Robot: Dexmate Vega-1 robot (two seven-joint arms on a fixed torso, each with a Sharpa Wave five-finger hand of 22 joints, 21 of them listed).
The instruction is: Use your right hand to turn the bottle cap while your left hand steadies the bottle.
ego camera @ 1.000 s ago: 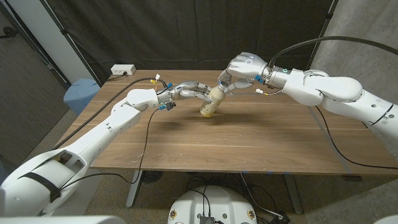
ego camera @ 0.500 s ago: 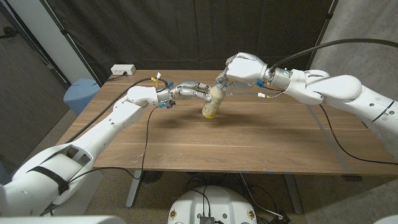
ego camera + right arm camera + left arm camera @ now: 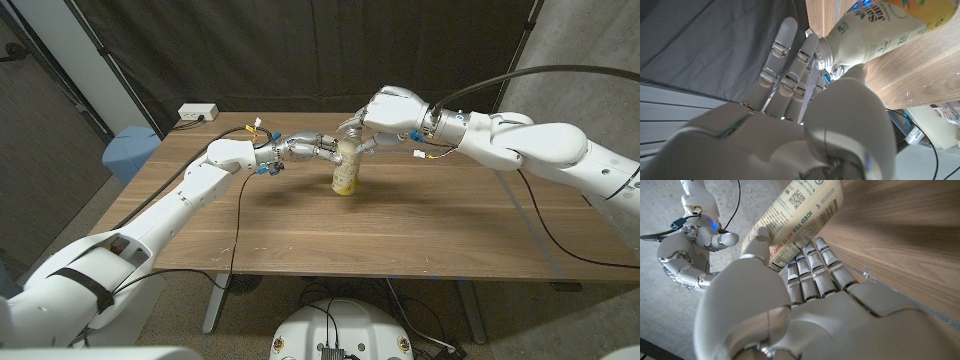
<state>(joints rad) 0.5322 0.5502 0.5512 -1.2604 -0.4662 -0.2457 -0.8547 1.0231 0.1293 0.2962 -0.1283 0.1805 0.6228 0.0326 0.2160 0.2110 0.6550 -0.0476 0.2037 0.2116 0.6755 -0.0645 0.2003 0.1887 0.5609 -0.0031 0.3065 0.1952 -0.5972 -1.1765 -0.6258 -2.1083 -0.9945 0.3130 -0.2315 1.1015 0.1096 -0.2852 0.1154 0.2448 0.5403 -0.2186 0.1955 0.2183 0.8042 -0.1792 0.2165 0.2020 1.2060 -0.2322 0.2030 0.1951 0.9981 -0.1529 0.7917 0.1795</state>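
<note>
The head view looks down from above over both arms at the wooden table [image 3: 400, 225], far enough off to take in its whole top. Each wrist view sits close behind its own hand, the left hand [image 3: 790, 315] and the right hand [image 3: 790, 130], turned. All three share the bottle [image 3: 346, 168].
</note>
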